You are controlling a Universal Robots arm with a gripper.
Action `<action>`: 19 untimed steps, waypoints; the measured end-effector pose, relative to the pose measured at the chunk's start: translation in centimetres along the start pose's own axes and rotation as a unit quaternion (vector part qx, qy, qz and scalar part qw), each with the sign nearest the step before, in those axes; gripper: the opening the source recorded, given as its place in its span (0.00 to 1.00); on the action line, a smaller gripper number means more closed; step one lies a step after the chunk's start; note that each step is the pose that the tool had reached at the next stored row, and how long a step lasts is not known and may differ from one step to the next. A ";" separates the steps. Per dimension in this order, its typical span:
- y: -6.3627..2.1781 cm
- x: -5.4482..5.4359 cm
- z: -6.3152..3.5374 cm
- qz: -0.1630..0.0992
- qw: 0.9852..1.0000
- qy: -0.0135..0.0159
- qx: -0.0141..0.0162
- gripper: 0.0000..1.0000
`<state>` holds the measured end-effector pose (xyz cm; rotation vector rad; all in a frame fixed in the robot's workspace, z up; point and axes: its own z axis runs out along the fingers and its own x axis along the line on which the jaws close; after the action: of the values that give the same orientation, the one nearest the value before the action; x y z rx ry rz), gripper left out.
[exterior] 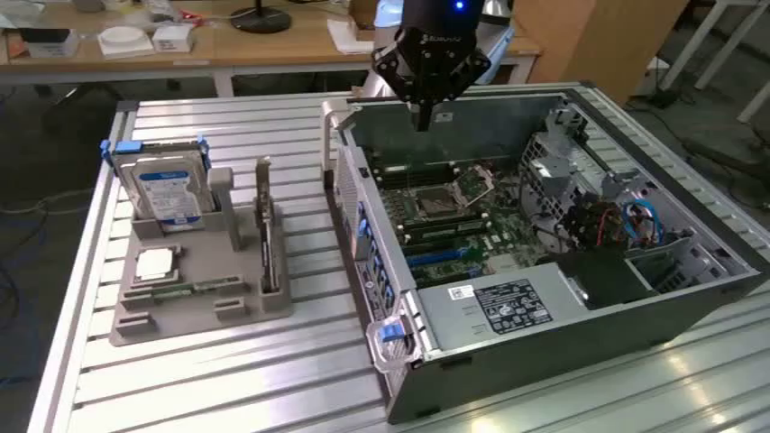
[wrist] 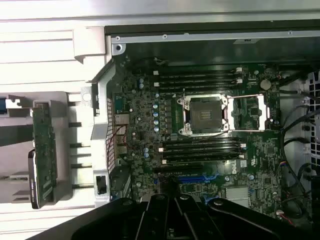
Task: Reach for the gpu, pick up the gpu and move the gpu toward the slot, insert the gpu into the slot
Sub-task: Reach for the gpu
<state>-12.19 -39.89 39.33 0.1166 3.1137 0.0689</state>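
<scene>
- Room: a wooden bench [exterior: 241, 50] cluttered with boxes is seen behind the work area, and bare floor is seen around it.
- Surface: a slatted aluminium table [exterior: 216, 379] is used, with bare slats between holder and case.
- An open PC case [exterior: 578, 325] is laid on its side at the exterior view's right, with the green motherboard [exterior: 481, 225] exposed and facing up.
- A grey parts holder [exterior: 180, 316] is placed at the exterior view's left, beside the case. A blue-labelled hard drive [exterior: 166, 185] is stood in it.
- The gripper [exterior: 424, 122] is hung over the case's far rim, above the motherboard. Its fingers are seen pressed together, with nothing grasped.
- The gpu [exterior: 267, 234] is stood on edge in the holder, untouched.
- The gpu is found toward the exterior view's left of the gripper and nearer the camera, well apart from it. The case's side wall lies between them. The card's long axis is run roughly parallel to that wall.
- The slot [wrist: 192, 178], a blue strip on the motherboard, is seen empty, close under the gripper in the wrist view.
- Judged: the reach is not yet made.
</scene>
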 end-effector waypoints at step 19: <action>-0.34 4.1 -0.11 0.000 1.000 0.000 0.000 0.10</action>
<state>-16.33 -39.92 39.33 0.1167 3.1135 0.0689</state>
